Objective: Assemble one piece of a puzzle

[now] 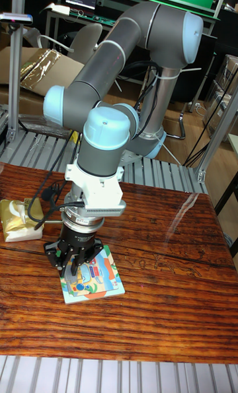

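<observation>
1 end effector (75, 259), grip state unclear, low over 1 colorful puzzle board (94, 281) on 1 wooden table (165, 281).

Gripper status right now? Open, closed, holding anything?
Gripper: down on the puzzle board, fingers spread, so it looks open; whether a piece sits between them cannot be told.

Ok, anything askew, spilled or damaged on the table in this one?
Nothing looks spilled or broken. The puzzle board lies flat but turned at a slight angle to the wooden table edge. The tool covers its upper left part, so the piece there is hidden. A yellow packet sits left.
</observation>
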`<state>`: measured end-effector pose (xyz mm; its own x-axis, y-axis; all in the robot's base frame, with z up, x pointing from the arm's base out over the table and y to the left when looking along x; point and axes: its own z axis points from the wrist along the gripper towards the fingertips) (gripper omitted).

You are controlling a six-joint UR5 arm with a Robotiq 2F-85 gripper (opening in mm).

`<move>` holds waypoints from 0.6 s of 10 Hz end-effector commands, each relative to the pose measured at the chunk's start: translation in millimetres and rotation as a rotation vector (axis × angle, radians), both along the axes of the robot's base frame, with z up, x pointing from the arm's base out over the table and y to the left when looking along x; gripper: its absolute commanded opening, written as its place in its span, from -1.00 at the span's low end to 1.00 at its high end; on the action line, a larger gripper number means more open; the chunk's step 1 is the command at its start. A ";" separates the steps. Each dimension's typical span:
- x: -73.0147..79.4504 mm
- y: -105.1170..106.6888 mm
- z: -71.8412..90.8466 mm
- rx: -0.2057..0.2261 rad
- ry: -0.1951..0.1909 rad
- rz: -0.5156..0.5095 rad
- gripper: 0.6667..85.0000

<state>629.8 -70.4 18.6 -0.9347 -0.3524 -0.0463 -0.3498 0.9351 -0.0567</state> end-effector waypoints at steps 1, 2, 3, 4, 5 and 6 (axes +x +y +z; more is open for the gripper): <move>-0.8 -3.8 -0.7 0.004 -0.004 -0.015 -0.35; -1.0 -2.9 -1.8 0.012 -0.008 -0.014 -0.35; -1.1 -3.3 -2.3 0.012 -0.009 -0.014 -0.36; -1.3 -3.9 -2.4 0.011 -0.009 -0.014 -0.38; -1.7 -4.6 -2.9 0.009 -0.009 -0.013 -0.38; -1.4 -4.8 -3.1 0.009 -0.011 -0.013 -0.38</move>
<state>627.9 -75.2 15.4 -0.9361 -0.3479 -0.0512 -0.3449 0.9368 -0.0597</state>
